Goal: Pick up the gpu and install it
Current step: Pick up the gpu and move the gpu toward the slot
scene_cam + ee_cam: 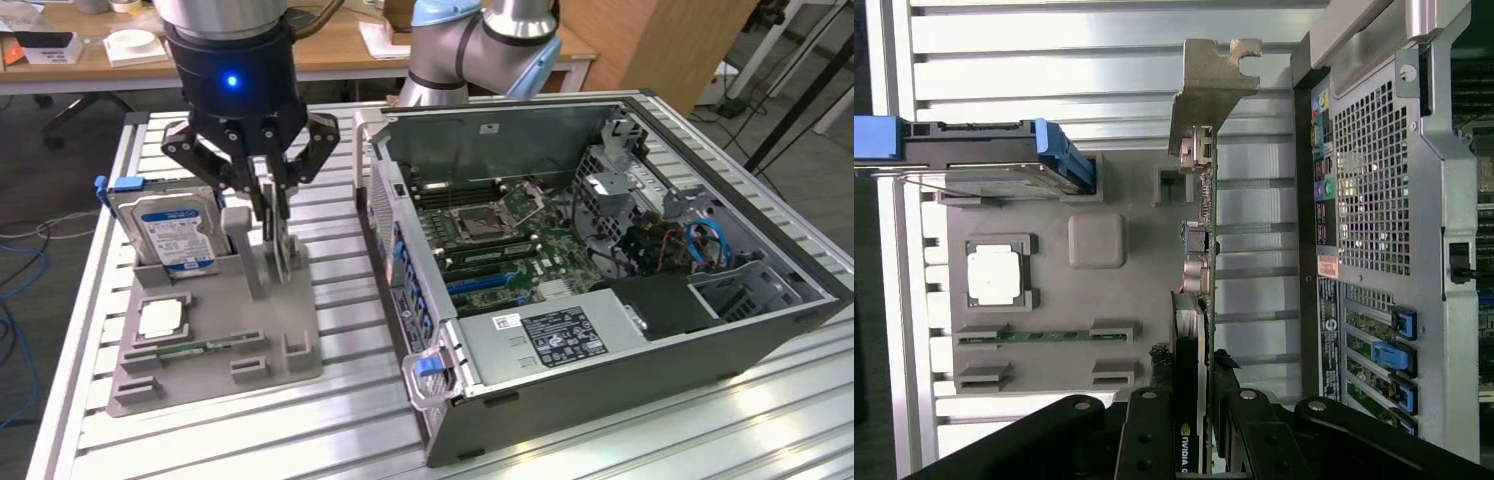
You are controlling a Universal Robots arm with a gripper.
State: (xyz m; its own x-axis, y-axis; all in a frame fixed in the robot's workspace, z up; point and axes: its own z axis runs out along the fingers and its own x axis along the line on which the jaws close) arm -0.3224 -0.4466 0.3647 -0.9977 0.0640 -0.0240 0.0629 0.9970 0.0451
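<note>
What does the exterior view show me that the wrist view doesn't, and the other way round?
The exterior view adds the motherboard inside the open computer case, and the power supply. The wrist view adds the case's rear ports and vent grille, face on. Both share the claw closed on the upright gpu at the grey holder, beside the hard drive.

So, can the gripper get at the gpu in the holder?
Likely yes: the gripper is right over the gpu, which stands upright in the holder, top edge unobstructed; the hard drive stands apart beside it.
</note>
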